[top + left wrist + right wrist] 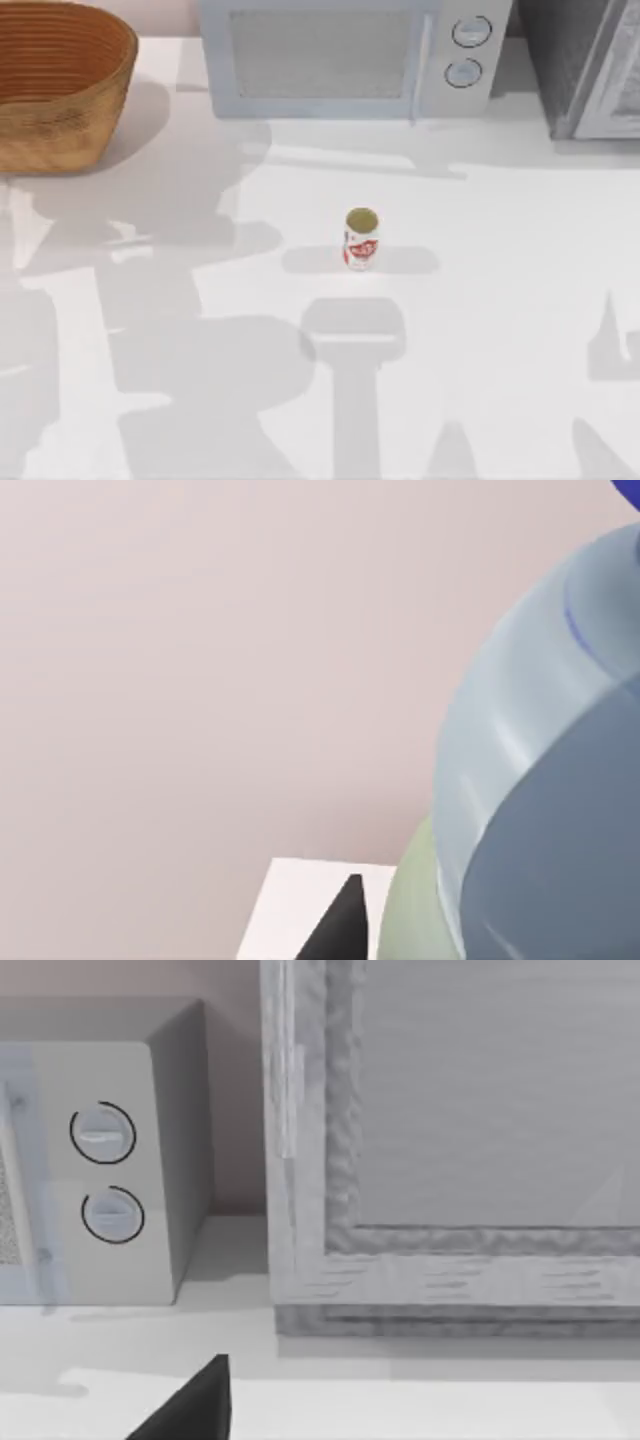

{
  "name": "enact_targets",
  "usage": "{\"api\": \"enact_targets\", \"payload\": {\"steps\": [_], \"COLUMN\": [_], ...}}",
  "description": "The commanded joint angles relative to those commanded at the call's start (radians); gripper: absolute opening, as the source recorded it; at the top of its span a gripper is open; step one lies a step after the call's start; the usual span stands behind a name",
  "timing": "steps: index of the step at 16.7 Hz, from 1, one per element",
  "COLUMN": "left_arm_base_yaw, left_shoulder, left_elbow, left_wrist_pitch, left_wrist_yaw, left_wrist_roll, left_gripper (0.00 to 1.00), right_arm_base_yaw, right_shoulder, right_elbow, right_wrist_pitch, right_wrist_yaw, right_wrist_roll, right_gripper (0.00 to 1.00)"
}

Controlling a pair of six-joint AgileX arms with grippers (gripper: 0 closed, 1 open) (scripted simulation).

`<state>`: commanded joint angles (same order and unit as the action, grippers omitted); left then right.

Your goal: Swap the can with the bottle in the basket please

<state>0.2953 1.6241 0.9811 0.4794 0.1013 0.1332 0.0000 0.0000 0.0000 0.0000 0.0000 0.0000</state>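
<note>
A dark left finger (340,925) showed beside the bottle (540,780), looming close in the left wrist view; whether it gripped, I could not tell. A right finger (195,1410) faced the microwave (345,55). The can (361,240) stood upright on the tabletop (500,330) before that microwave, the wicker basket (60,90) to its left.

A matte black, wedge-shaped fingertip of the left claw (340,925) tapers to a sharp point, plain and flat-sided, with no markings, screws or cables on it. A matching black pointed fingertip of the right claw (195,1405) has the same smooth, unmarked surface.
</note>
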Motion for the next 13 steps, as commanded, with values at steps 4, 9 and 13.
{"api": "enact_targets", "payload": {"steps": [4, 9, 13], "left_arm_base_yaw": [-0.102, -0.178, -0.173], "left_shoulder": [0.002, 0.007, 0.005], "left_elbow": [0.218, 0.328, 0.324], "left_wrist_pitch": [-0.295, -0.435, -0.433], "left_wrist_yaw": [0.030, 0.058, 0.057], "left_wrist_roll": [-0.036, -0.069, -0.067], "left_gripper": [0.00, 0.00, 0.00], "right_arm_base_yaw": [0.000, 0.000, 0.000], "right_shoulder": [0.000, 0.000, 0.000], "right_elbow": [0.000, 0.000, 0.000], "right_wrist_pitch": [0.000, 0.000, 0.000], "right_wrist_yaw": [0.000, 0.000, 0.000], "right_wrist_roll": [0.000, 0.000, 0.000], "right_gripper": [1.00, 1.00, 1.00]}}
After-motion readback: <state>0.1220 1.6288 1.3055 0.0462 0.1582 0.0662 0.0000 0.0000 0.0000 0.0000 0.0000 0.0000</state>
